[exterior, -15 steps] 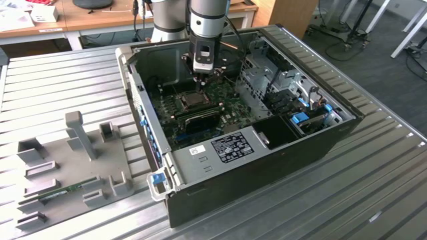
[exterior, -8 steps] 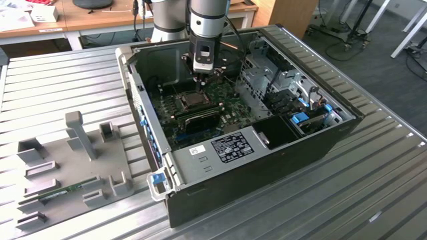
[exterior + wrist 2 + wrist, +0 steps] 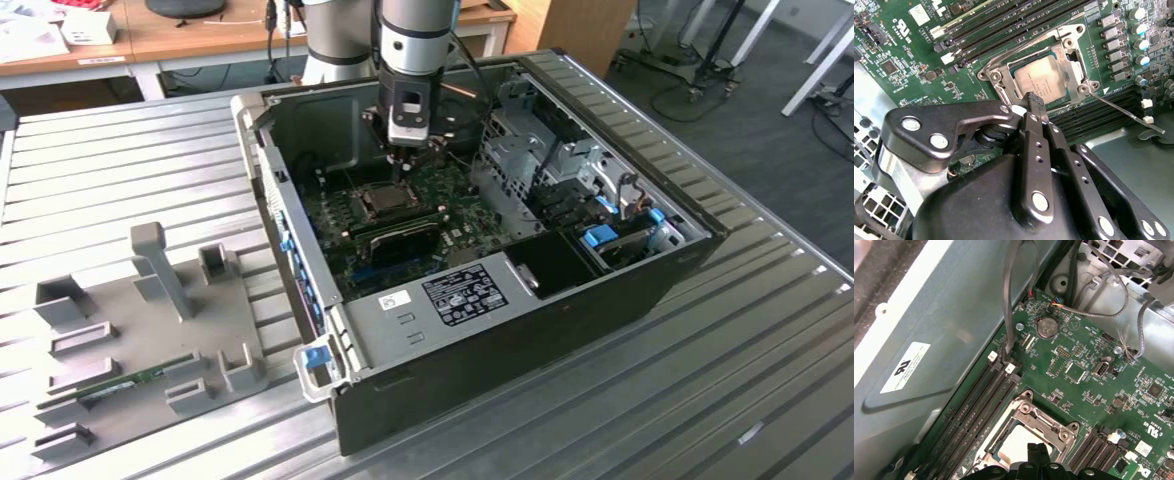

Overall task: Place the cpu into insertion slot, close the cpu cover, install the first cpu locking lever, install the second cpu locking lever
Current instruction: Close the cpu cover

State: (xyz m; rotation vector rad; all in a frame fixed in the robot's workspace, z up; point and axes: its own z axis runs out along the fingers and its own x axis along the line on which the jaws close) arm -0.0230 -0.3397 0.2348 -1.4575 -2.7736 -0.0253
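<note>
The cpu [image 3: 1046,82] lies flat in the insertion slot [image 3: 387,198] on the green board inside the open computer case. The silvery cpu cover [image 3: 1074,65] is down over it and frames its tan face. My gripper [image 3: 1035,101] is shut with nothing between the fingers, its tip at the corner of the cover's rim. A thin wire locking lever [image 3: 1126,114] sticks out sideways from the socket over the memory slots, its hooked end free. In the first wrist view the gripper [image 3: 1037,450] hovers at the socket's edge, beside the cover [image 3: 1046,422]. In the exterior view the gripper [image 3: 407,150] hangs just behind the socket.
Long black memory slots [image 3: 1004,25] flank the socket. A grey cable [image 3: 1009,300] hangs down by the case wall [image 3: 944,315]. A drive cage [image 3: 547,170] stands on the exterior view's right. A grey fixture plate [image 3: 147,330] with a memory stick [image 3: 127,385] lies on the exterior view's left.
</note>
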